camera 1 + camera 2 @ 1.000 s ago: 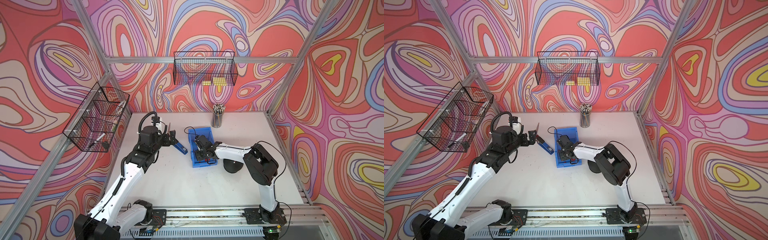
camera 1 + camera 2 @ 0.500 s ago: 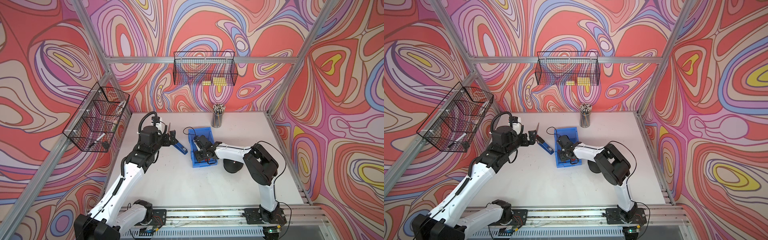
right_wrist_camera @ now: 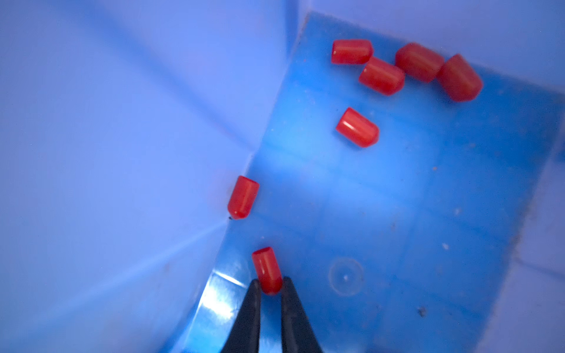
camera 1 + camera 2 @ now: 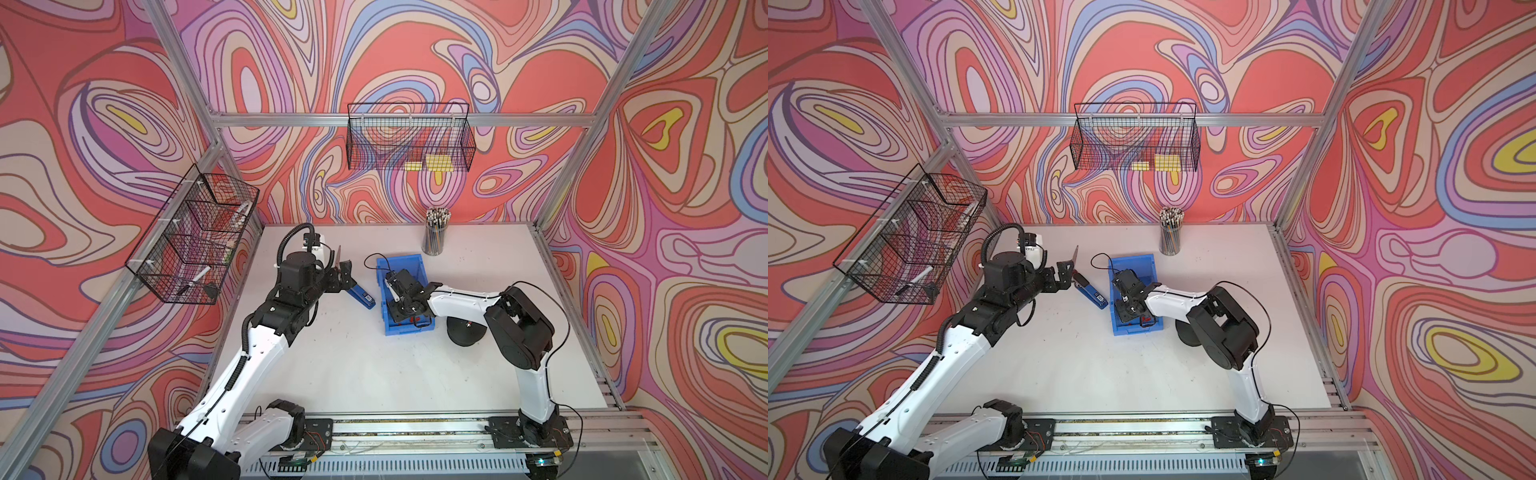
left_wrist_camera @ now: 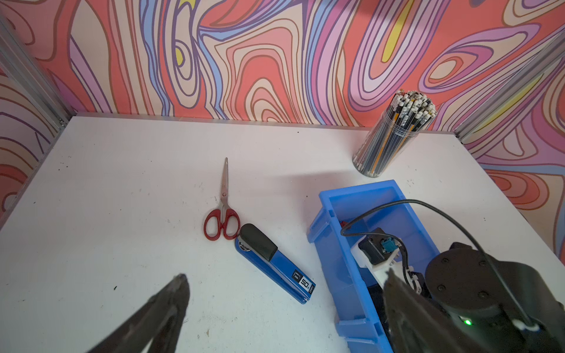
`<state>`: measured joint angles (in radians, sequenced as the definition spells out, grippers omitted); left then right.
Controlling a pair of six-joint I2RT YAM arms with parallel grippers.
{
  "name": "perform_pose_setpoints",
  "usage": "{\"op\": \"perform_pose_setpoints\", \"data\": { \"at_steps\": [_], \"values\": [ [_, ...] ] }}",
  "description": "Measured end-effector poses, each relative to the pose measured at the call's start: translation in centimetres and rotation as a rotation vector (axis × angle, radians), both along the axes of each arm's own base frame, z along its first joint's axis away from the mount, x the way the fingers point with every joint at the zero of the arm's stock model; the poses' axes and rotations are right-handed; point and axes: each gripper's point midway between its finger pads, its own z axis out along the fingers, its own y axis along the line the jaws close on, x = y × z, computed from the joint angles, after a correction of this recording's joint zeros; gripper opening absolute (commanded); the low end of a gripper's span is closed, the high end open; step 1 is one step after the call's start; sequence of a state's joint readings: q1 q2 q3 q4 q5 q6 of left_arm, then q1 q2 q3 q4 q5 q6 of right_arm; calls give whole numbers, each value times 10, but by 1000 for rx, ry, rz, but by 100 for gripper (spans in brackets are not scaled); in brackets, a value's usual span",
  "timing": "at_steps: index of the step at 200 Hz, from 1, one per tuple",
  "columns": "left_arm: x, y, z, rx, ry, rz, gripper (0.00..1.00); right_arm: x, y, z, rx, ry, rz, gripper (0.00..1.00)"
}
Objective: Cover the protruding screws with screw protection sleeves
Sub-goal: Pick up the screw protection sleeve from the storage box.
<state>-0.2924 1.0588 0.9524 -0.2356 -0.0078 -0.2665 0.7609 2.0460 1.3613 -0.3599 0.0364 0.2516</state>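
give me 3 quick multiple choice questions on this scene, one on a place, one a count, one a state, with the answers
1. Where is the right pincer?
A) inside the blue bin
B) over the pencil cup
C) beside the scissors

2. How many red sleeves show in the right wrist view?
A) three
B) seven
C) twelve

3. What state is the left pincer in?
A) shut on the stapler
B) shut on the scissors
C) open and empty

Answers:
1 A: blue walls surround its tips, which pinch one red sleeve.
2 B: seven can be counted on the bin floor.
3 C: its fingers stand wide apart above the table, holding nothing.
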Motion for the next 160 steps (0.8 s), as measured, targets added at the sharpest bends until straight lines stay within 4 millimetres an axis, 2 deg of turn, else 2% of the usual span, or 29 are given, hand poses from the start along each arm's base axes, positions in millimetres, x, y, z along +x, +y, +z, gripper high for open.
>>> {"op": "perform_pose_setpoints", "data": {
  "at_steps": [103,123,160],
  "values": [
    [5,3,-6,-14,18,15,98,-7,-7,3,-8,-1,15,0],
    [6,3,-6,-17,21,16,98,-12,-10,14,1,-11,23,0],
    [5,2,-6,-22,22,7,98,-16,-13,48,44,-63,37,0]
  ]
}}
